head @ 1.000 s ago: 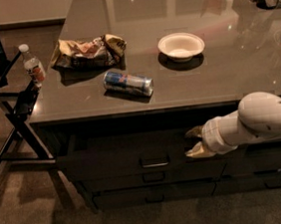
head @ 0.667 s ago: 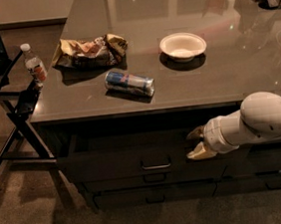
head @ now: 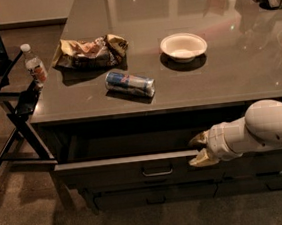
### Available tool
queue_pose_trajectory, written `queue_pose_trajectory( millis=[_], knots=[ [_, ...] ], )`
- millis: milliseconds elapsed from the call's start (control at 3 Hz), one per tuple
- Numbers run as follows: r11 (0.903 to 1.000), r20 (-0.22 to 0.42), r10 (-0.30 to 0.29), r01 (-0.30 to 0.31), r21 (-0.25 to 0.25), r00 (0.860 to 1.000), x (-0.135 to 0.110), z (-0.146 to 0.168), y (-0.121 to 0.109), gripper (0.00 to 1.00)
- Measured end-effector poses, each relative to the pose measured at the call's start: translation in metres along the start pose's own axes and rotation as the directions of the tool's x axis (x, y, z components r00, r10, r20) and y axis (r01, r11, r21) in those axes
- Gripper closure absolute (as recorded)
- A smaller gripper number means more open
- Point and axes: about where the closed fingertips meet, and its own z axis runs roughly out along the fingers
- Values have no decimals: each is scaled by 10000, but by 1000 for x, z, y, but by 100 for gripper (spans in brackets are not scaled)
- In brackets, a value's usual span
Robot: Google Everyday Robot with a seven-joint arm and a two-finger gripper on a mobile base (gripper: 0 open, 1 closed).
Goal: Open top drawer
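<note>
The top drawer (head: 112,175) is a wide dark front panel under the counter edge, with a small metal pull handle (head: 157,171) at its centre. It stands partly pulled out, and a dark strip of its interior (head: 129,145) shows behind the front's top rim. My gripper (head: 200,150) is at the right part of that rim, reaching in from the right on a white arm (head: 273,125). Its two tan fingers are spread, one above the rim and one in front of the panel.
On the grey countertop (head: 228,80) lie a can (head: 129,83) on its side, a white bowl (head: 183,46) and a crumpled snack bag (head: 89,52). A water bottle (head: 34,64) stands on a black folding stand (head: 17,105) at the left. A lower drawer (head: 155,196) sits beneath.
The drawer front has come a little further out toward the camera, and my gripper has moved with it. The things on the counter have not moved.
</note>
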Motion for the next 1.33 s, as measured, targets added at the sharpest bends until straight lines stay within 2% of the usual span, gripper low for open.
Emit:
queue_pose_trajectory(
  millis=[333,667,1333],
  knots=[
    [10000,0,0,0,0,10000,0,0,0,48],
    [10000,1,0,0,-1,10000,0,0,0,52],
    [9999,216,-30,33,-127,9998,7,-7,30,97]
  ],
)
